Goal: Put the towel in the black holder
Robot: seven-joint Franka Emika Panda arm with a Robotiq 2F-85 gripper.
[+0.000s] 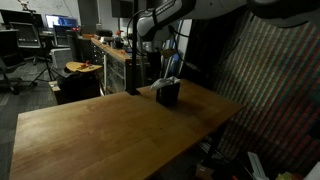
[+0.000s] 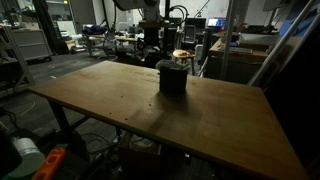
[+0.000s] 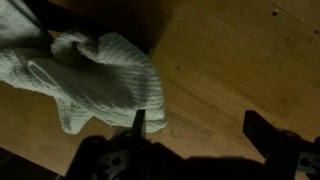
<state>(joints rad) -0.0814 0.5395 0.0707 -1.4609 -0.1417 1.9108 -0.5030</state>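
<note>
Gripper (image 3: 195,122) is hanging open and empty near the holder (image 2: 172,82), towel (image 3: 95,80) is sitting bunched at its top with a flap spilling down its side, so towel is still to be grasped, next move probably lowering and closing on it.

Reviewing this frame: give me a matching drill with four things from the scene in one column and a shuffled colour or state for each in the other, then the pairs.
Things:
1. towel
2. black holder
3. gripper
4. table

Colour or state:
A. brown wood
B. open, holding nothing
C. pale, textured cloth
D. dark, standing upright

Pairs: 1-C, 2-D, 3-B, 4-A
</note>
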